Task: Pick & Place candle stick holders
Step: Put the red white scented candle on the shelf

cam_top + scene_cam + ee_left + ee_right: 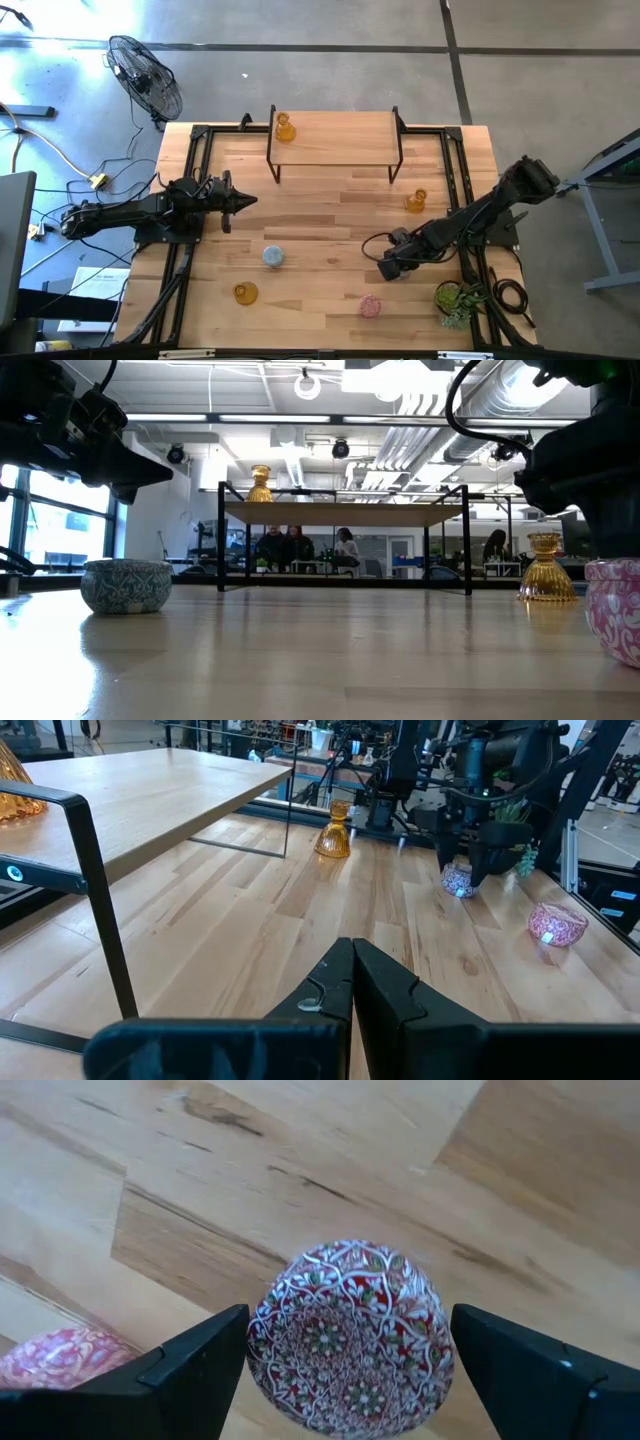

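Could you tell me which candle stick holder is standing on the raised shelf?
The amber holder at the shelf's left end; every other holder sits down on the table.
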Action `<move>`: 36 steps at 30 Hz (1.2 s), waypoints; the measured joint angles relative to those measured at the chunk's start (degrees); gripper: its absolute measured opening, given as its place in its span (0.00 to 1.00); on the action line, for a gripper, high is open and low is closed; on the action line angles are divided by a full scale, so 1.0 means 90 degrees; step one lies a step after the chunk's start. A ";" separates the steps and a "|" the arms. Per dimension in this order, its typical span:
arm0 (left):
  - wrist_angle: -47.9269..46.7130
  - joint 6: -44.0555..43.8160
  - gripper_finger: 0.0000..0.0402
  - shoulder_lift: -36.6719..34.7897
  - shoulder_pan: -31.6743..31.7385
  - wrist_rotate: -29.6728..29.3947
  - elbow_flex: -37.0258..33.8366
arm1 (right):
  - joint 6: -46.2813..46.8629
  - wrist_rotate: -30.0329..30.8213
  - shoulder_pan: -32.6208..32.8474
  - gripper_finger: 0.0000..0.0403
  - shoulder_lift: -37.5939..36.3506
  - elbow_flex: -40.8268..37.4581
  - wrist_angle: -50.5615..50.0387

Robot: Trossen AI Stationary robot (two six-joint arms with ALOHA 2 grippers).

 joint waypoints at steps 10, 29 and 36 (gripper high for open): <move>0.0000 0.0000 0.01 0.0000 0.0002 0.0000 0.0000 | -0.0191 0.0104 0.0037 0.85 -0.0002 0.0000 0.0055; 0.0000 0.0000 0.01 0.0000 0.0002 0.0000 0.0000 | 0.0433 0.0120 0.0304 0.84 0.0131 0.0002 0.0028; 0.0000 0.0000 0.01 0.0001 0.0001 0.0000 0.0000 | 0.0265 0.0027 0.0274 0.72 0.0335 0.0017 0.0037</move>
